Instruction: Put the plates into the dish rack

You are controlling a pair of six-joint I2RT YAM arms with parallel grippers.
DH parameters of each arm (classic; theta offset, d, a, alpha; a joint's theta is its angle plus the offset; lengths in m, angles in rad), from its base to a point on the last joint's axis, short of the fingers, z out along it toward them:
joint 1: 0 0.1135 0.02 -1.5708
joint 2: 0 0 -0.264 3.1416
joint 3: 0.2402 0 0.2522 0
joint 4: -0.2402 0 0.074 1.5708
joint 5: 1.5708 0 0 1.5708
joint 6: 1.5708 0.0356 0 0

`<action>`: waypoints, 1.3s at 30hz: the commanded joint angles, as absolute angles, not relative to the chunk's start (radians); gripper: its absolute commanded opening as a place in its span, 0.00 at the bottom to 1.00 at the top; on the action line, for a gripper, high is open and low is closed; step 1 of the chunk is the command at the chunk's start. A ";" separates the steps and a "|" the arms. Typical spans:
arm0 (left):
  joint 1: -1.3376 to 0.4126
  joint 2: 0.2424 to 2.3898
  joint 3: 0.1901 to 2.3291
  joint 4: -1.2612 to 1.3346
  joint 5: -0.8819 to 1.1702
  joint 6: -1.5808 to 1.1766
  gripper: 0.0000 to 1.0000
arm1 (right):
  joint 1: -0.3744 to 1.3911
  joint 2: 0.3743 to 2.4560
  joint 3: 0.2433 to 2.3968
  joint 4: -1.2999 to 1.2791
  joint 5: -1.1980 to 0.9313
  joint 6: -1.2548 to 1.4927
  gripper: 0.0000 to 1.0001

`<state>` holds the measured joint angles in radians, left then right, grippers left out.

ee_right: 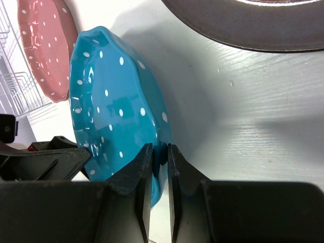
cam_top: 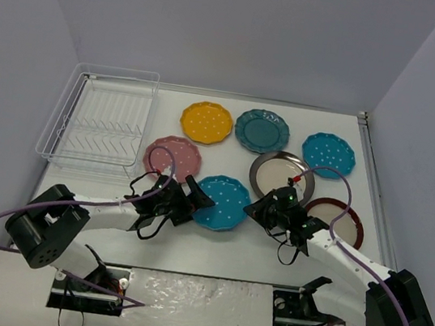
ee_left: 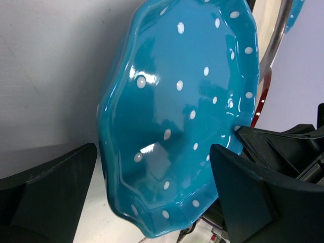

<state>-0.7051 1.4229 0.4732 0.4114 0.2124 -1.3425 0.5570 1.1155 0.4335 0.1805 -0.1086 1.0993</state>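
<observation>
White table (cam_top: 220,254) between plain grey walls carries everything I work with. My right gripper (ee_right: 160,154) is pinched narrow on the rim of the bright blue scalloped dotted plate (cam_top: 223,205), one finger on its face and one under it. That edge seems tipped up off the table, going by the shadow beneath, I judge so that the opposite rim is offered to my other arm. My left gripper (ee_left: 152,157) stands wide at that opposite rim, fingers spread to either side of the plate; whether they touch it I cannot tell. A handover looks sensible, since the clear plastic dish rack with white wire tines (cam_top: 100,125) lies at the far left, on my left arm's side, and holds no plates yet. Just beyond lies the pink dotted plate (cam_top: 171,156), with the brown-rimmed cream plate (cam_top: 281,173) behind my right wrist. The yellow scalloped plate (cam_top: 206,122) and dark teal plate (cam_top: 262,130) sit flat farther back, waiting.
</observation>
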 commanded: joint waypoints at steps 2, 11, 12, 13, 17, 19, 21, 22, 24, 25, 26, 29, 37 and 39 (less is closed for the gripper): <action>-0.716 1.410 0.483 0.496 0.198 -1.381 0.87 | 0.557 1.058 0.458 0.415 -0.172 1.167 0.00; -0.718 1.352 0.470 0.535 0.172 -1.370 0.64 | 0.558 1.060 0.453 0.423 -0.190 1.164 0.00; -0.718 1.345 0.469 0.538 0.169 -1.369 0.61 | 0.558 1.060 0.453 0.425 -0.191 1.164 0.00; -0.718 1.338 0.468 0.541 0.168 -1.368 0.59 | 0.557 1.059 0.453 0.427 -0.192 1.163 0.00; -0.718 1.314 0.469 0.549 0.169 -1.361 0.49 | 0.557 1.065 0.452 0.443 -0.202 1.161 0.00; -0.720 1.302 0.469 0.556 0.170 -1.361 0.44 | 0.557 1.069 0.448 0.456 -0.209 1.161 0.00; -0.725 1.291 0.468 0.562 0.166 -1.361 0.39 | 0.557 1.072 0.445 0.471 -0.219 1.164 0.00; -0.726 1.284 0.466 0.568 0.163 -1.358 0.38 | 0.557 1.073 0.444 0.477 -0.222 1.164 0.00; -0.727 1.269 0.460 0.581 0.155 -1.352 0.35 | 0.558 1.075 0.440 0.489 -0.230 1.164 0.00; -0.727 1.261 0.457 0.591 0.153 -1.348 0.33 | 0.558 1.076 0.439 0.493 -0.236 1.164 0.00; -0.727 1.253 0.454 0.601 0.150 -1.344 0.32 | 0.557 1.077 0.437 0.497 -0.242 1.163 0.00; -0.729 1.235 0.445 0.634 0.137 -1.336 0.27 | 0.558 1.075 0.436 0.502 -0.253 1.155 0.00; -0.730 1.145 0.433 0.702 0.093 -1.278 0.00 | 0.563 1.044 0.448 0.481 -0.247 1.117 0.00; -0.730 1.122 0.435 0.722 0.091 -1.262 0.00 | 0.564 1.035 0.453 0.468 -0.243 1.101 0.12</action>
<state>-0.7124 1.1986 0.3878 0.5170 0.0745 -1.3183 0.5495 1.0942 0.3992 0.2978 -0.1766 1.1126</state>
